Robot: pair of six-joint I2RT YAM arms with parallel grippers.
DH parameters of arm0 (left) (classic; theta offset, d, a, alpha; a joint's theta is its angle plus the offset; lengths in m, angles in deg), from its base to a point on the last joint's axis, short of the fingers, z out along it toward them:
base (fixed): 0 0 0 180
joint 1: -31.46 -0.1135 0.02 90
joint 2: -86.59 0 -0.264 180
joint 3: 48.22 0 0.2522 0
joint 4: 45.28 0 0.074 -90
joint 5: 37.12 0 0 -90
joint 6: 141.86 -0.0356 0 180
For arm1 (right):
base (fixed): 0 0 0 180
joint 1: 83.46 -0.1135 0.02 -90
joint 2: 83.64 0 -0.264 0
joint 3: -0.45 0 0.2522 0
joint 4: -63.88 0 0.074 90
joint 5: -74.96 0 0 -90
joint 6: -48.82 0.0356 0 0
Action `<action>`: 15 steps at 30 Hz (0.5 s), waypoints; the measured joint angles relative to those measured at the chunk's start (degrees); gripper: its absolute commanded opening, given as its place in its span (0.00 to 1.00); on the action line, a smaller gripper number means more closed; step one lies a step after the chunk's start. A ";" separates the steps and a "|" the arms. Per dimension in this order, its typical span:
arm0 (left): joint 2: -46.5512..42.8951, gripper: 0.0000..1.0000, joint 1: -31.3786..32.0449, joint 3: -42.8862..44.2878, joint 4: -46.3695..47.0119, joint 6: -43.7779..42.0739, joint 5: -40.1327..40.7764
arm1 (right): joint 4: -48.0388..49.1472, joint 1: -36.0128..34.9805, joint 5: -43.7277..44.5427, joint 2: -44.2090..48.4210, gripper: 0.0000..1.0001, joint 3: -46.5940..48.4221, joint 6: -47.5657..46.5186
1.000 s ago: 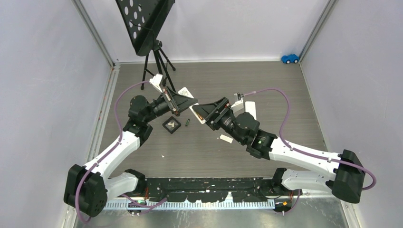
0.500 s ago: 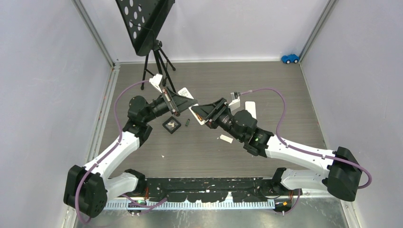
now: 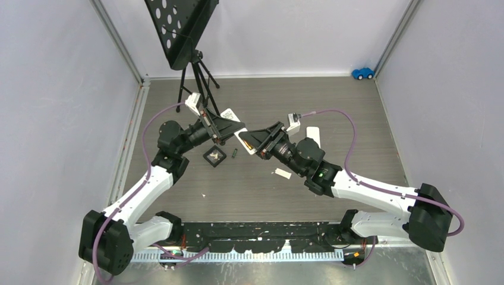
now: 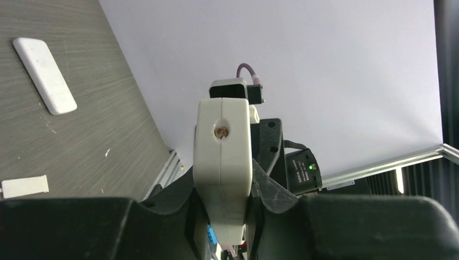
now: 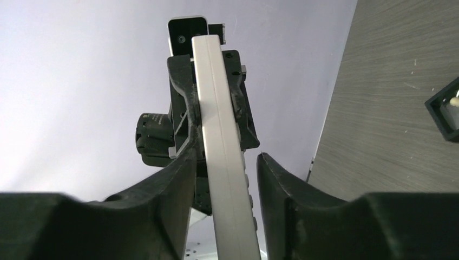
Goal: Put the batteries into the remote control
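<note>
The white remote control (image 3: 242, 138) hangs in the air over the middle of the table, between the two grippers. My left gripper (image 3: 230, 129) is shut on one end of it; the left wrist view shows that end (image 4: 223, 162) pinched between the jaws. My right gripper (image 3: 257, 141) straddles the other end. In the right wrist view the remote (image 5: 219, 141) stands edge-on between the fingers, with a thin gap on the left and a wider gap on the right. One small green-wrapped battery (image 3: 235, 153) lies on the table below the remote.
A small black square tray (image 3: 214, 155) sits beside the battery. A little white flat piece (image 3: 282, 173) and a longer white oblong piece (image 3: 313, 135) lie right of centre. A black tripod stand (image 3: 193, 65) rises at the back left, and a blue toy car (image 3: 362, 73) sits at the back right.
The right gripper's jaws have narrowed from wide open to close around the remote, and the right arm has edged left. The left gripper still holds the remote.
</note>
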 measured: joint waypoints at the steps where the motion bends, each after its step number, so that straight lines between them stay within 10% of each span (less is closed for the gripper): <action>1: -0.07 0.00 0.04 0.00 -0.13 -1.05 0.00 | 0.07 0.00 -0.02 0.00 0.71 -0.17 -0.11; 6: -0.24 0.00 0.22 0.00 -2.01 -4.37 -0.28 | -0.37 0.07 0.17 0.70 0.74 -1.09 -1.44; 15: -0.72 0.00 0.52 0.02 -2.71 -5.51 -0.87 | -3.32 0.26 -0.85 5.33 0.41 -2.89 -5.99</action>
